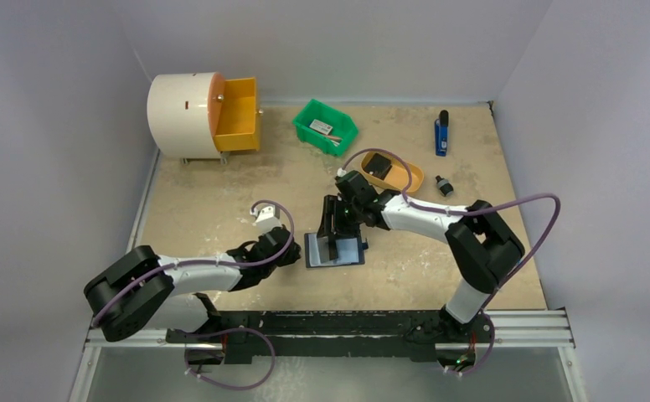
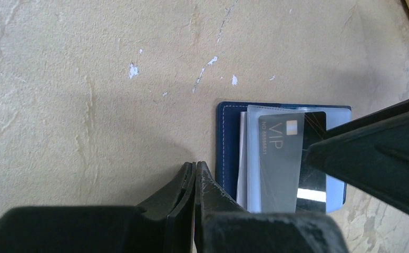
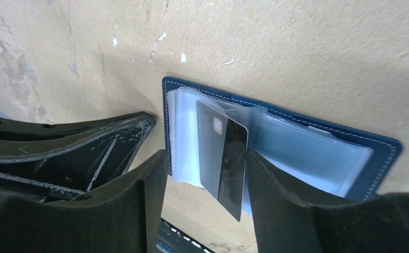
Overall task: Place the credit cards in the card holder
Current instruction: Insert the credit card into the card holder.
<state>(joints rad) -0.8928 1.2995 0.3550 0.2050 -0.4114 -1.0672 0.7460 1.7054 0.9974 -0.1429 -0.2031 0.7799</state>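
Observation:
The navy card holder [image 1: 336, 249] lies open on the table, its clear sleeves [image 3: 318, 158] fanned upward. A grey and black VIP card [image 2: 279, 158] stands partly in the sleeves near the spine. My right gripper [image 3: 205, 158] is open and straddles the card. Its right finger sits close against the black part of the card [image 3: 234, 168], while its left finger stands apart. My left gripper [image 2: 195, 164] is shut on nothing, with its tips at the holder's left edge [image 2: 226, 147]. I cannot tell whether they touch it.
At the back left stands a white drum with an orange drawer [image 1: 188, 113]. A green bin [image 1: 325, 126] is behind the arms, and an orange dish [image 1: 393, 172] holds a black square piece. A blue-and-black tool [image 1: 442, 132] and a small black object [image 1: 445, 186] lie at the right.

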